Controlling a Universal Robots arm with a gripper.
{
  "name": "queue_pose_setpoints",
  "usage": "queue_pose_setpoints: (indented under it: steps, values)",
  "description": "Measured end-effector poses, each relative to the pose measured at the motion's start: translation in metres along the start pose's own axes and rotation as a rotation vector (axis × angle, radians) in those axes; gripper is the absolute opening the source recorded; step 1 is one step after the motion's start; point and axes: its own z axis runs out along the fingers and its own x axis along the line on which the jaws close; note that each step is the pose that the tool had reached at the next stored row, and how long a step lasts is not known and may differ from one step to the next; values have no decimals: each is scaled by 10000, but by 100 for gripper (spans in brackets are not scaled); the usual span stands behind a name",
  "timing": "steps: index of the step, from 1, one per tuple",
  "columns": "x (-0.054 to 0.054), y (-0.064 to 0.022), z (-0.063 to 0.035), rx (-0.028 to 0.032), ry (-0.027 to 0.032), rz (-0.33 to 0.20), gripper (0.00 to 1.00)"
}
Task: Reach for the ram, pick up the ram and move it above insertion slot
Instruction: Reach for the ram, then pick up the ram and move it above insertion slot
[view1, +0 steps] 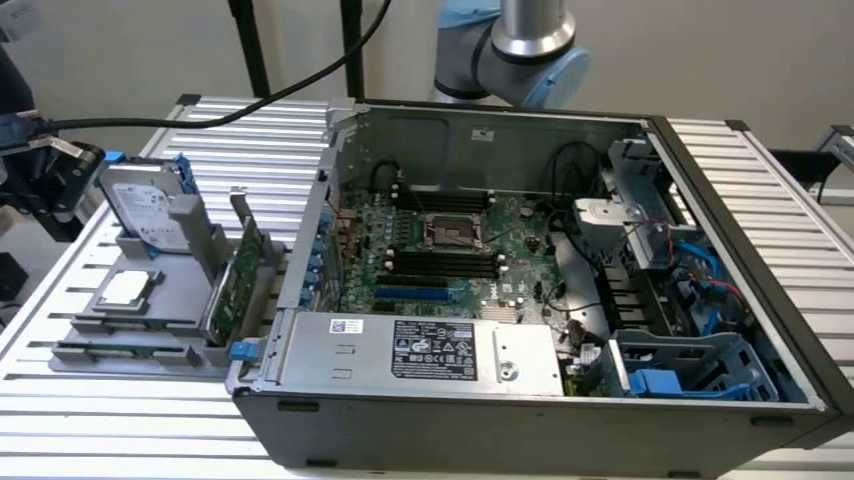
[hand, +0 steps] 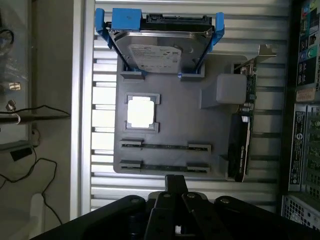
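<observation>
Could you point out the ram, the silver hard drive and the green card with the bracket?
the ram (hand: 165, 166), wrist view, middle of the thin strip
the hard drive (hand: 157, 50), wrist view, middle of its labelled silver face
the expansion card (hand: 240, 145), wrist view, middle of its edge

On the tabletop (view1: 134, 420), a holder (hand: 175, 125) sits at the exterior view's left of the computer case (view1: 534, 420). On the holder, the hard drive (view1: 140, 205) is at the rear and the ram (view1: 123, 350) at the front.
</observation>
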Motion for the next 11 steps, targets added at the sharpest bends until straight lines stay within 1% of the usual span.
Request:
queue_pose_setpoints:
  steps: [11]
  values:
    - [-1, -1, -1, 0, 1, -1, 11]
